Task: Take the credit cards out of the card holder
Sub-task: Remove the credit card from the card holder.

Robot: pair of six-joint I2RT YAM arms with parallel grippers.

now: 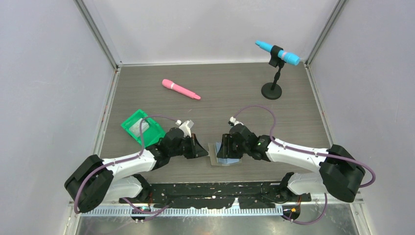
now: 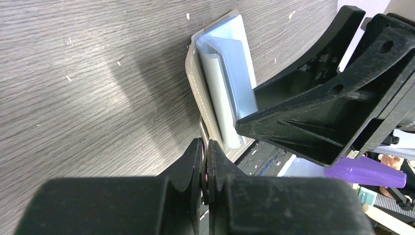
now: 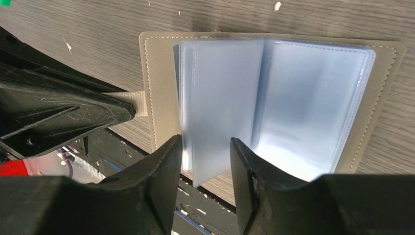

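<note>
Both arms are reaching low to the card holder (image 1: 222, 160), held open just above the worktop (image 1: 220, 83). The left hand (image 2: 205, 147) is pinching its side tab (image 3: 137, 98); the right hand (image 3: 205, 147), half open, is straddling a blue pocket (image 3: 225, 93). A green tray (image 1: 139, 125) is sitting farther left.

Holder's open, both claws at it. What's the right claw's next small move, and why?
Probably close the right claw on the pale blue pocket leaf between its open jaws. The left claw is shut on the strap of the card holder, which should anchor it against a pull. Whether that leaf holds a card I cannot tell.
</note>
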